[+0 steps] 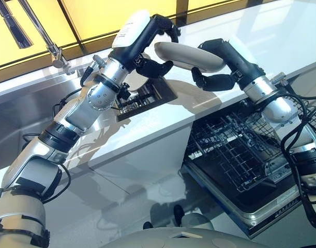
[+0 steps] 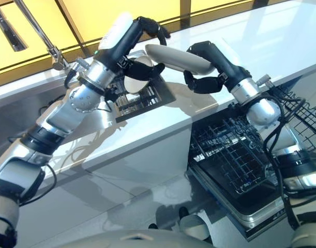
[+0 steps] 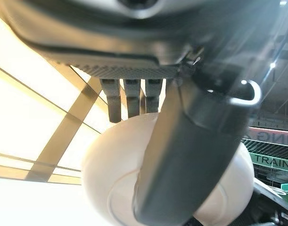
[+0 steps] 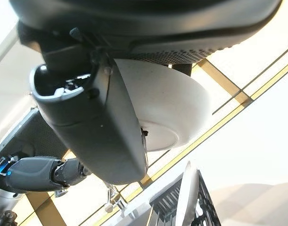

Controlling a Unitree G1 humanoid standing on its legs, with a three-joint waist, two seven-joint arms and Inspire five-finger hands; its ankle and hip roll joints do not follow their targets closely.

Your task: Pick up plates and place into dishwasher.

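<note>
A white plate (image 1: 186, 56) hangs steeply tilted in the air above the counter, held between both hands. My left hand (image 1: 155, 66) grips its left end, fingers curled over the rim and thumb underneath; the left wrist view shows the thumb across the plate (image 3: 111, 179). My right hand (image 1: 220, 81) grips the right end, fingers over the top and thumb below, as the plate (image 4: 176, 113) shows in the right wrist view. Another white plate (image 2: 138, 77) stands in the dark dish rack (image 1: 147, 98) under my left hand. The dishwasher's lower rack (image 1: 235, 155) is pulled out below the counter, at the right.
The white counter (image 1: 240, 31) stretches back to the right. A chrome faucet (image 1: 51, 49) stands over the steel sink (image 1: 23, 103) at the left. The open dishwasher door (image 1: 225, 199) juts out under the rack. The upper wire basket (image 1: 302, 111) sits by my right forearm.
</note>
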